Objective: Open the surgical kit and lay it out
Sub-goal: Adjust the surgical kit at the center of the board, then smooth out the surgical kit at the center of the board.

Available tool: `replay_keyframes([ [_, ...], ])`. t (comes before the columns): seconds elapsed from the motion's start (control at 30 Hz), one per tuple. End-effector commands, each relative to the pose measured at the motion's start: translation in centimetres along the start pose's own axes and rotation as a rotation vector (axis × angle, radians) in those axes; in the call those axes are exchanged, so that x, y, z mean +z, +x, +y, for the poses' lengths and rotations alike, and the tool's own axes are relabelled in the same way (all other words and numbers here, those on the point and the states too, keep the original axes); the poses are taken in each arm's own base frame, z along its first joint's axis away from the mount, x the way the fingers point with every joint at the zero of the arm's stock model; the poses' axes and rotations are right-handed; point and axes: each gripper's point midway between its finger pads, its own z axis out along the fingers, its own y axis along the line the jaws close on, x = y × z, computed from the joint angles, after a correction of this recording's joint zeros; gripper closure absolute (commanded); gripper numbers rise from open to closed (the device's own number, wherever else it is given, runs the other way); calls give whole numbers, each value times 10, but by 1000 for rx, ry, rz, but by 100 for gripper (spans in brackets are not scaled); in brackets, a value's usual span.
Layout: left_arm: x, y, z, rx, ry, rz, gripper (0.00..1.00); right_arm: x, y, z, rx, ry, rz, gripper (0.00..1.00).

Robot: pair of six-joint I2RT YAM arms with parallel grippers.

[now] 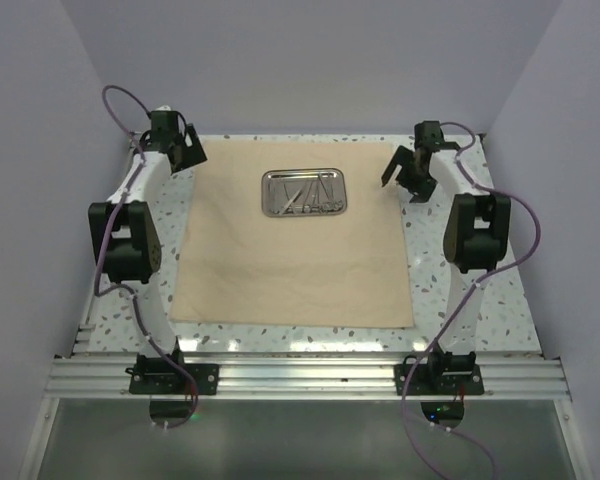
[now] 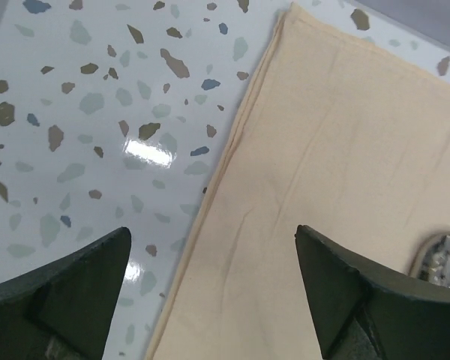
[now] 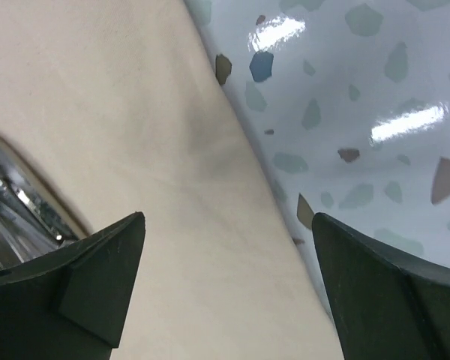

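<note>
The beige-tan cloth wrap (image 1: 290, 250) is seen opened out and spread flat on the speckled tabletop (image 1: 450, 310), soft and matte, marked by a few faint creases, its left hem doubled into a narrow fold. Toward its far edge, near the middle, the steel tray (image 1: 266, 192) is set down: small, shiny, rectangular with rounded corners, its long axis running left to right across the cloth. Inside it the thin silver tweezers and scissors (image 1: 302, 194) are heaped, some crossed over others; how many there are cannot be told. So the unwrapping is judged done, and the laying out of the instruments is judged not yet begun. Now the relation that matters: the tray lies between the two arms, inward from each. The left pincer (image 1: 187, 152) is held over the far left corner of the cloth, the right pincer (image 1: 400, 180) over the far right edge, and the right one is judged the nearer to the tray. From the right wrist the tray's bright rim is caught just beside one finger; from the left wrist only a corner of the tray is glimpsed at the frame's lower right. Both pincers are shown with jaws apart and nothing between them. A reach inward along the tray's long axis is called for, and slender, slippery steel lying tangled is expected to be awkward to pick singly.
</note>
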Motion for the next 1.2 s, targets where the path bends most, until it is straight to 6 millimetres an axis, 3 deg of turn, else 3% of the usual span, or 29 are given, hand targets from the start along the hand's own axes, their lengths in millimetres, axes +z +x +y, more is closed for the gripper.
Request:
replay_keyframes([
  [0.0, -60, -42, -21, -38, 73, -153, 7, -85, -29, 18, -16, -95, -182, 7],
  [0.03, -72, -35, -20, -35, 86, -147, 11, -93, -20, 26, -18, -145, -171, 19],
  [0.07, -81, -20, -43, -2, 131, -130, 20, -99, -14, 37, -14, -204, -168, 32],
  [0.1, -86, -11, -51, 11, 158, -127, 32, -107, 8, 42, -25, -236, -146, 48],
  [0.13, -95, 11, -57, 31, 199, -90, 51, -110, 20, 48, -19, -265, -128, 76],
  [0.17, -102, 28, -74, 58, 241, -68, 57, -115, 31, 62, -30, -333, -114, 87],
  [0.2, -106, 40, -82, 66, 269, -59, 64, -108, 55, 63, -36, -342, -67, 96],
  [0.23, -113, 69, -88, 65, 322, -3, 73, -114, 77, 80, -69, -385, -36, 100],
  [0.27, -122, 87, -103, 70, 374, 27, 79, -114, 88, 94, -69, -432, -19, 100],
  [0.3, -126, 96, -111, 53, 420, 32, 85, -112, 123, 107, -102, -474, 55, 100],
  [0.37, -142, 138, -126, 40, 497, 111, 97, -109, 148, 122, -103, -515, 101, 100],
  [0.4, -143, 155, -127, 40, 504, 138, 100, -105, 175, 128, -130, -520, 152, 100],
  [0.53, -151, 188, -140, 64, 525, 204, 100, -88, 220, 133, -167, -500, 233, 100],
  [0.67, -159, 203, -147, 73, 539, 233, 100, -77, 242, 126, -189, -466, 273, 100],
  [0.87, -170, 227, -146, 90, 547, 275, 100, -65, 262, 96, -206, -381, 299, 100],
  [1.0, -178, 245, -138, 99, 550, 302, 100, -58, 279, 66, -212, -313, 327, 100],
  [1.17, -186, 265, -114, 107, 516, 321, 100, -65, 284, 45, -236, -275, 313, 100],
])
